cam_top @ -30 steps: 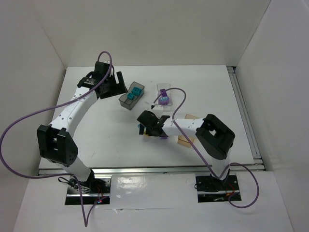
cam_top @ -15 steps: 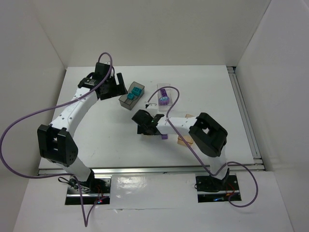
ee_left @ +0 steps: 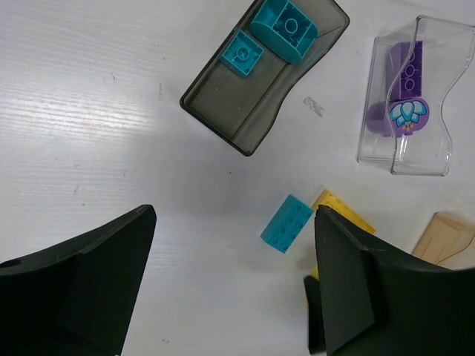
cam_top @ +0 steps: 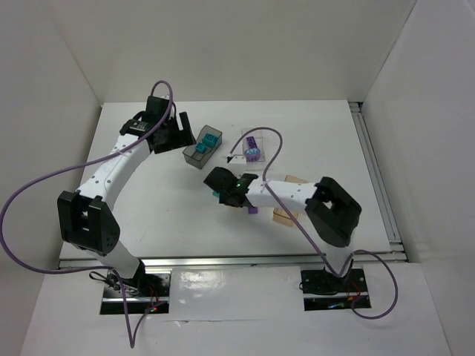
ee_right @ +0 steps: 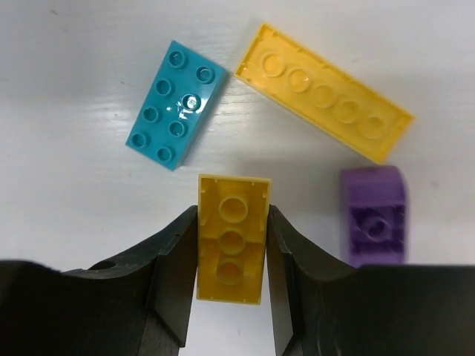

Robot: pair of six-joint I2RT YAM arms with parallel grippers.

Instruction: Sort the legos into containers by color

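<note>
In the right wrist view my right gripper (ee_right: 231,222) is shut on a short yellow brick (ee_right: 231,256) that is lifted just off the table. Around it lie a teal brick (ee_right: 177,104), a long yellow brick (ee_right: 324,91) and a purple brick (ee_right: 374,215). My left gripper (ee_left: 234,215) hangs open and empty above the table. Below it are the smoky dark grey tray (ee_left: 223,104), holding two teal bricks (ee_left: 282,26), and the clear tray (ee_left: 438,133), holding a purple brick (ee_left: 410,70) and a striped round piece (ee_left: 408,115).
The tan tray (ee_left: 445,237) sits at the right, partly under the right arm (cam_top: 297,193) in the top view. The dark tray (cam_top: 194,153) and clear tray (cam_top: 252,133) stand side by side at mid-table. White walls enclose the table on three sides.
The right gripper's jaws have closed from wide open onto the short yellow brick, and the right arm has shifted a little. The left arm has stayed still.
</note>
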